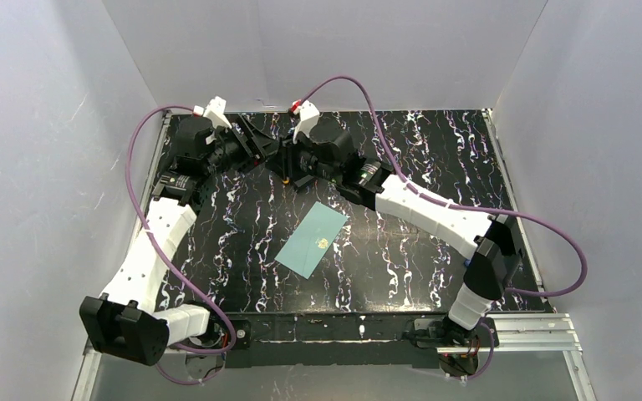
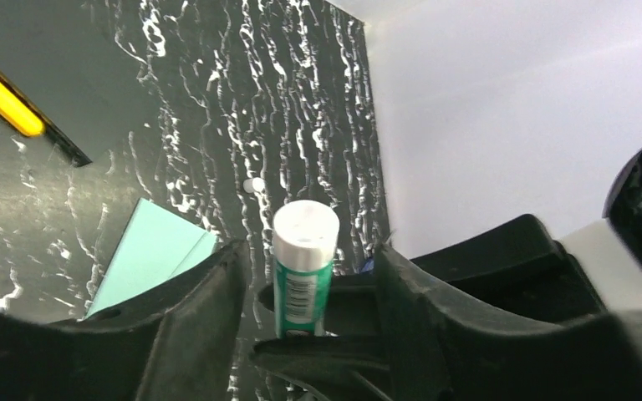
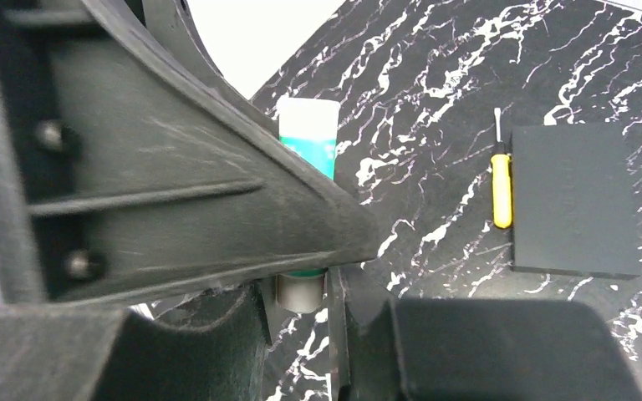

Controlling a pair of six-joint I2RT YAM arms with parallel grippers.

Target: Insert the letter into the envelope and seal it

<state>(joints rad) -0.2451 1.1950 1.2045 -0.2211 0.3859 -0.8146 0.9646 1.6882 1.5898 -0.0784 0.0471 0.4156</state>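
Observation:
The pale teal envelope (image 1: 312, 241) lies flat mid-table, its gold seal mark facing up; one corner shows in the left wrist view (image 2: 146, 255). The letter is out of view. Both grippers meet at the back of the table around a green glue stick (image 2: 305, 267) with a white end. My left gripper (image 2: 309, 251) is open, with a gap on each side of the stick. My right gripper (image 3: 301, 296) is shut on the stick's grey end (image 3: 301, 292). The teal body (image 3: 308, 134) rises behind the left gripper's finger.
A flat black square pad (image 3: 574, 200) lies on the marbled table, with a yellow-handled tool (image 3: 501, 190) along its edge. White walls enclose the table on three sides. Purple cables loop from both arms.

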